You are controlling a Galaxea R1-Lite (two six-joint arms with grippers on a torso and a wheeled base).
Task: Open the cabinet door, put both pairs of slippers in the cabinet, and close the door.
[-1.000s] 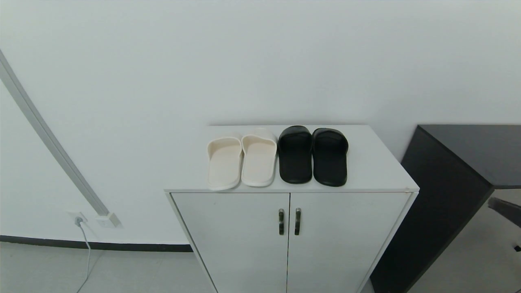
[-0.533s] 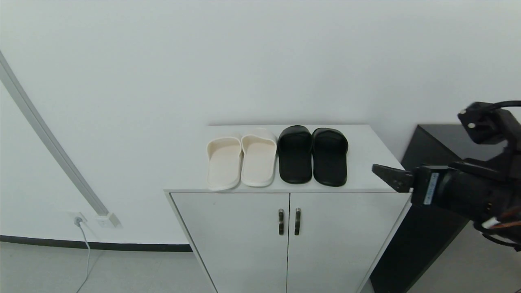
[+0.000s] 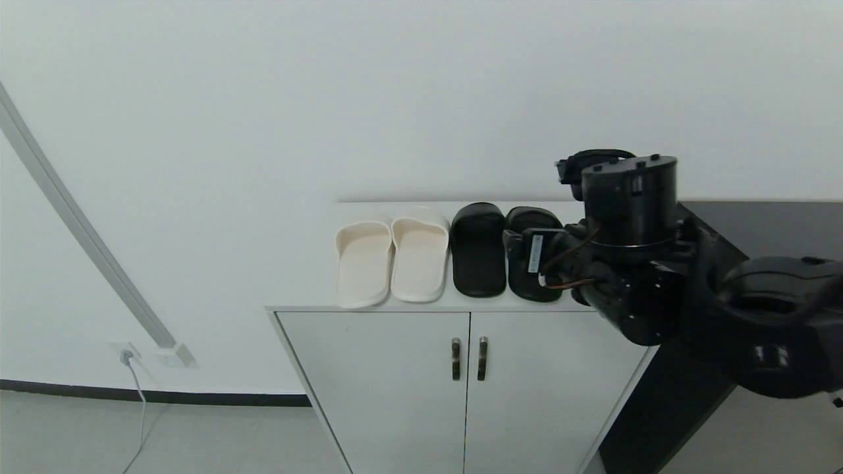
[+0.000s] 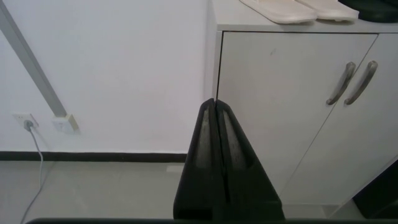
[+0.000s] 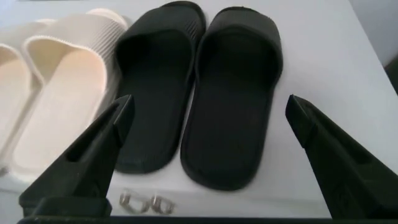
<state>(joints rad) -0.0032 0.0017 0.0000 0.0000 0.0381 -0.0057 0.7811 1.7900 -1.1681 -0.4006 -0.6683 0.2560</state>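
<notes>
The right tool (image 5: 209, 104) hangs above the black slippers (image 5: 227, 93), its fingers (image 5: 93, 149) spread wide across the pair. The cream slippers (image 5: 56, 112) lie close on the left. Both pairs rest on the white cabinet top (image 5: 329, 56), and two door handles (image 5: 146, 201) show below its near edge.

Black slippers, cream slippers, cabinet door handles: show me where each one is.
black slippers (image 5: 233, 106), right wrist view, footbed of one slipper.
cream slippers (image 3: 419, 260), head view, footbed of the one beside the black pair.
cabinet door handles (image 3: 483, 358), head view, right door's handle.
</notes>
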